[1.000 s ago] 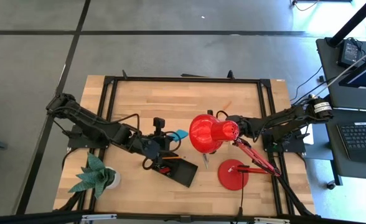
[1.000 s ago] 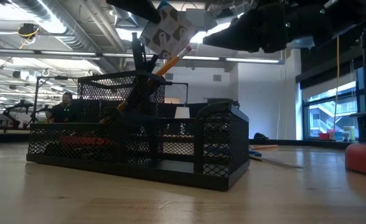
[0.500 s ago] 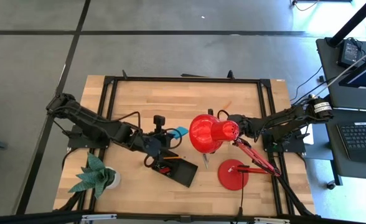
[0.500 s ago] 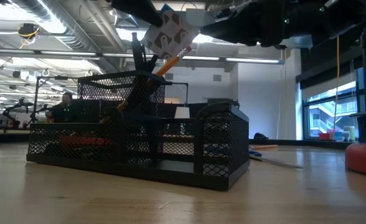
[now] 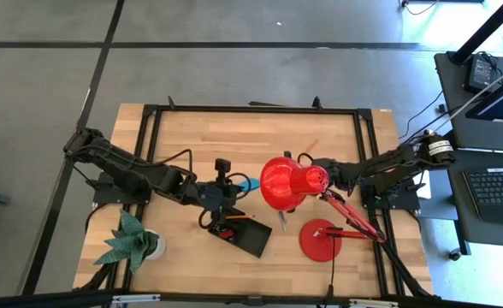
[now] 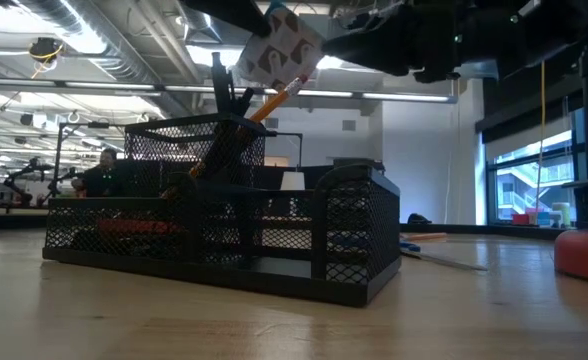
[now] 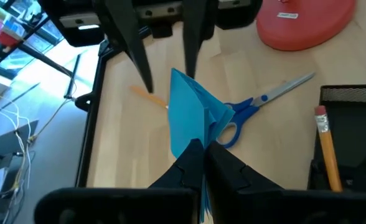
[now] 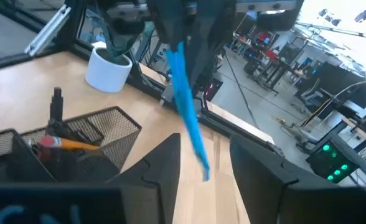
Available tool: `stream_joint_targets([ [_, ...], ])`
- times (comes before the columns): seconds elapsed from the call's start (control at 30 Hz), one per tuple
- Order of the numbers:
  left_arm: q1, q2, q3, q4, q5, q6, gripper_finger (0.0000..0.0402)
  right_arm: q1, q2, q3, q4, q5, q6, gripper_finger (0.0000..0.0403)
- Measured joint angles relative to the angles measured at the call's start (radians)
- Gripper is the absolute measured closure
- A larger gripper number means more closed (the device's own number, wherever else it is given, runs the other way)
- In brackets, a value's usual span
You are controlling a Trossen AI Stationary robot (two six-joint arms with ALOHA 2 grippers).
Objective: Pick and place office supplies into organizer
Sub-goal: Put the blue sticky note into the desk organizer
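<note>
Just changed: the right gripper [image 8: 201, 168] has gone from nearly shut to part-way spread and now stands with a clear gap between its fingers, gripping nothing. The left arm has carried the blue sticky-note pad [image 5: 245, 182] slightly right, toward the middle of the table.
What that means: my judgement is that the pad is about to pass from the left gripper to the right, which has opened to take it over.
Left gripper: the left gripper [image 7: 203, 152] is clamped on the pad's near edge, fingers pressed together on it, holding it in the air.
Right gripper position: right of the pad, partly hidden under the red lamp shade [image 5: 284, 182] in the overhead view.
Pad position: above the table, just beyond the far right corner of the organizer [image 5: 240, 228], not yet over any compartment.
Pad appearance: bright blue and square. The held sheets fan apart slightly. From table height its underside shows a pale patterned face [image 6: 279, 52], tilted.
Organizer: black wire mesh, with several compartments. Its tall cup holds a yellow pencil [image 6: 270, 103] leaning right and dark pens; something red lies in a low section.
Still on the table: blue-handled scissors [image 7: 258, 107] lie below the pad, near the lamp's round red base [image 7: 307, 23].
</note>
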Motion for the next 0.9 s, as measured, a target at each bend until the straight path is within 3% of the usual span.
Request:
stream_joint_targets([
  [0.33, 0.000, 0.000, 0.000, 0.002, -0.004, 0.003, 0.0398, 0.000, 0.035, 0.038, 0.009, 0.000, -0.014, 0.0275],
  [0.7, 0.000, 0.000, 0.000, 0.002, -0.006, 0.002, 0.0398, 0.000, 0.035, 0.038, 0.004, 0.000, 0.011, 0.0389],
  [0.9, 0.000, 0.000, 0.000, 0.002, -0.006, 0.002, 0.0398, 0.000, 0.035, 0.038, 0.004, 0.000, 0.016, 0.0383],
])
